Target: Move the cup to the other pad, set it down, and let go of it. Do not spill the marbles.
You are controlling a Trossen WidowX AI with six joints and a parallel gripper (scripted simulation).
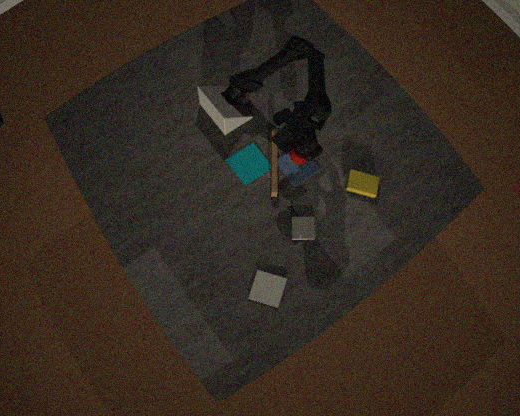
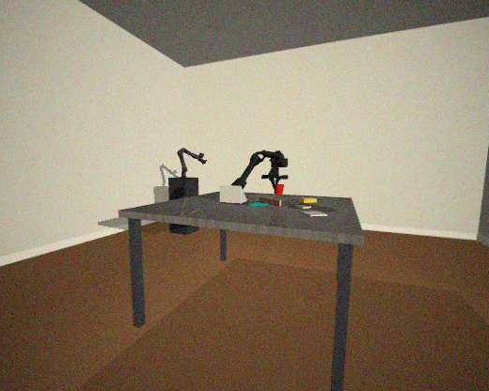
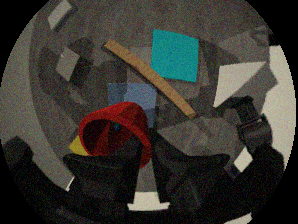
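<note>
Red cup sits pinched in the gripper, raised above the blue pad. Carrying to the teal pad, setting down and releasing remain.

The gripper is clamped on the red cup, held above a blue pad; a wooden stick and teal pad lie beyond.

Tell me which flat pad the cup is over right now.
The blue pad, right under the red cup held in the gripper. The teal pad lies beyond the wooden bar.
</note>
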